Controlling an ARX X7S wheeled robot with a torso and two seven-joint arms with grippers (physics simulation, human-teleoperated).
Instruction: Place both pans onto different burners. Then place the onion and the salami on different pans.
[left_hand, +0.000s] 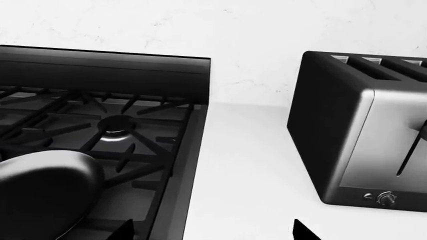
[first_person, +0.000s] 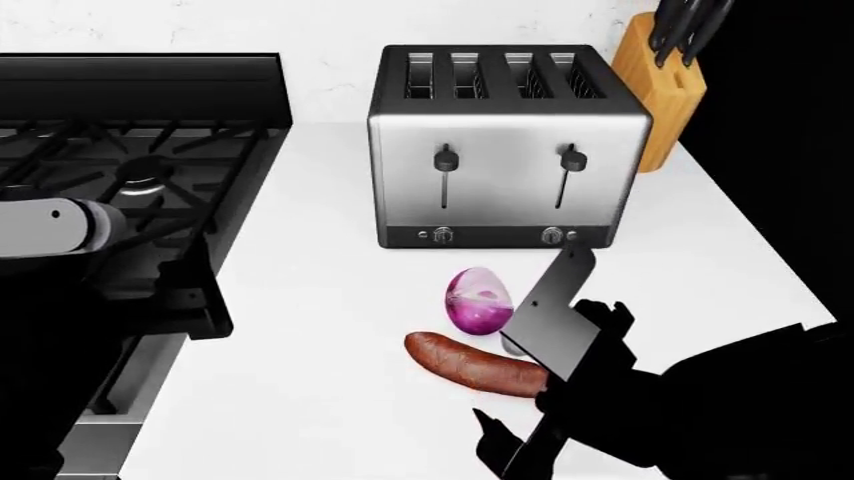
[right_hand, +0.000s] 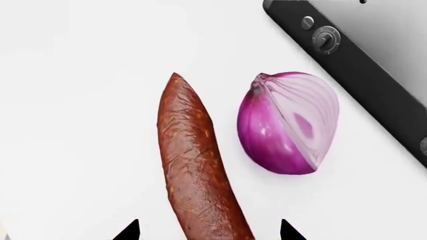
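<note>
- Black tips of your right gripper (right_hand: 208, 231) stand apart, astride the salami (right_hand: 195, 165).
- The onion (right_hand: 288, 129) lies just beside it, near the toaster (first_person: 507, 150), mid-counter (first_person: 320, 330).
- Your left gripper (left_hand: 212, 231) is spread over the counter's stove-side edge, beside a pan (left_hand: 47, 192) on the burners (left_hand: 117, 126).

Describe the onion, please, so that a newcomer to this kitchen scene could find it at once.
Start at the four-slot toaster on the white counter to the right of the stove. In front of its dials lie two foods side by side. The onion is the small, rounded purple one with a pale cut face; the salami beside it is long and reddish-brown.
</note>
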